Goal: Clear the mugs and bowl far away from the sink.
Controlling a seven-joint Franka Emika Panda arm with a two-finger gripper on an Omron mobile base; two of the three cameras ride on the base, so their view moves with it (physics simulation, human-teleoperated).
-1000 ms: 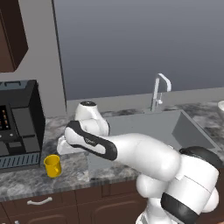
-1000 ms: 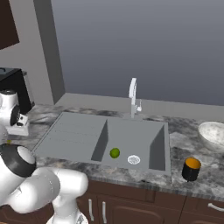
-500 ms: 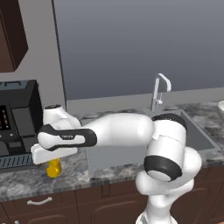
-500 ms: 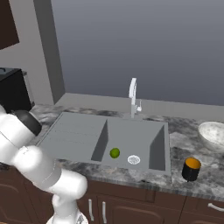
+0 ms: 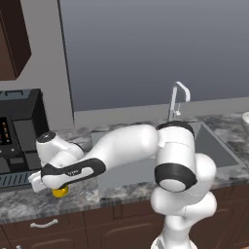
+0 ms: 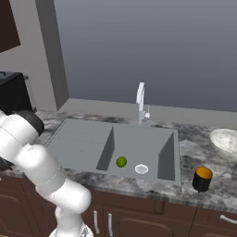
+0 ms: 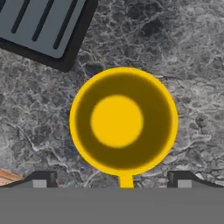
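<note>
My claw [image 7: 111, 181] stands spread directly above the bright yellow cylindrical mug [image 7: 123, 120], one fingertip to each side of its rim, with bare grey marbled desk [image 7: 39, 127] all round it. The black coffee machine's slatted grey drip tray [image 7: 43, 27] lies near the mug and limits clearance on that side. In the left base view, my own forearm covers most of the mug [image 5: 60, 192].

Even, diffuse rendered lighting, moderately bright; no visible shadow under the arm [image 5: 121, 151] on the counter [image 5: 87, 194]. No glare or edge distortion; textures coarse close up.
</note>
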